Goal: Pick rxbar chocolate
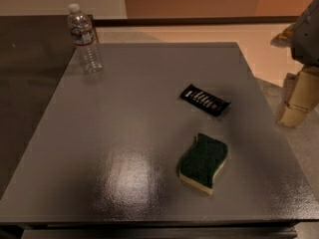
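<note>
Approach step was judged pending. Gripper [298,106] was held beside the table [124,133] edge, fully open. rxbar chocolate [205,100] was seen flat, well apart, table-inward; reach-over and descent were needed.

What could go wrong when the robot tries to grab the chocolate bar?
1. The rxbar chocolate lies flat and thin on the table. The claw, hanging off to the right past the table's edge, might slip over the bar or just push it along.
2. The sponge sits apart from the bar but near it, so the claw could bump it or grab it instead.
</note>
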You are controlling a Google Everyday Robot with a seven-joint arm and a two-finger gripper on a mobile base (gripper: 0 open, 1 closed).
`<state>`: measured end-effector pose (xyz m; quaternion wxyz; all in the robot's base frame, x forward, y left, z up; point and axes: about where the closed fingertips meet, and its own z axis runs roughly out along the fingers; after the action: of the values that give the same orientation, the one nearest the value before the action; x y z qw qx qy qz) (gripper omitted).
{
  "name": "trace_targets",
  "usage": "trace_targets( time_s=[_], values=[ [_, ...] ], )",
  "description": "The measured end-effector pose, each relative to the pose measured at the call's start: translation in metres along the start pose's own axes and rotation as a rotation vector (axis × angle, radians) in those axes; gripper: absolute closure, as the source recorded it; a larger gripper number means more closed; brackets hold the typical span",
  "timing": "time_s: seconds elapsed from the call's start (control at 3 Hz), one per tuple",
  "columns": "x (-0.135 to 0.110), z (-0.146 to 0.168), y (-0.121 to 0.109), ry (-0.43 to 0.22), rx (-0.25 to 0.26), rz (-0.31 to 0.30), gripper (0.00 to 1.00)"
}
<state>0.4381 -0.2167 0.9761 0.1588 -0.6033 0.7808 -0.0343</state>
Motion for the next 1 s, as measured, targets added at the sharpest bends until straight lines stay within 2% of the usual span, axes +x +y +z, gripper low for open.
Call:
trace_targets(
  time_s=[0.33, 0.67, 1.0],
  values=[
    [-0.003, 0.003, -0.006, -0.013, 0.011, 0.01, 0.0],
    [-0.013, 0.025, -0.029, -0.039, 0.017, 0.046, 0.0],
    [-0.024, 0.055, -0.054, -0.067, 0.019, 0.107, 0.0]
  ],
)
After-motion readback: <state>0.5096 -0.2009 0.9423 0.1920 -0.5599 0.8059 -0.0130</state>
